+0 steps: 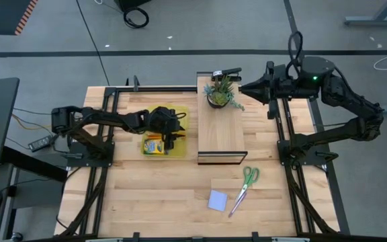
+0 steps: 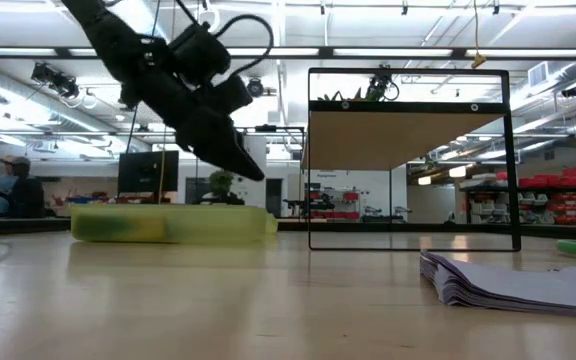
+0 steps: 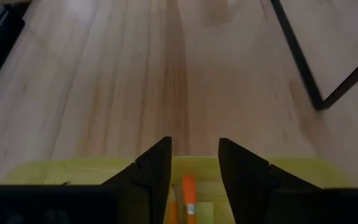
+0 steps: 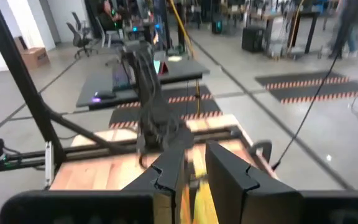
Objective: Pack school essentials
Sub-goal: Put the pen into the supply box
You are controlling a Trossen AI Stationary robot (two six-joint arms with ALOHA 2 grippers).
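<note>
1. Your left gripper [image 1: 173,136] is hanging over the translucent yellow case [image 1: 180,115] near the worktop's [image 1: 146,202] left edge, jaws a bit apart with nothing between them. Two orange pencils [image 3: 188,196] lie in the case right below it, next to the crayon box [image 1: 154,145].
2. So I'd say the pencil drop-off is basically done.
3. Still loose near the worktop's front edge: the green-handled scissors [image 1: 246,181] and the blue sticky-note pad [image 1: 218,200], just beside each other.
4. Next up: lift clear and go for one of those.
5. Your right gripper [image 1: 242,87] is moving high up by the right side of the wooden shelf, nearly closed, empty.
</note>
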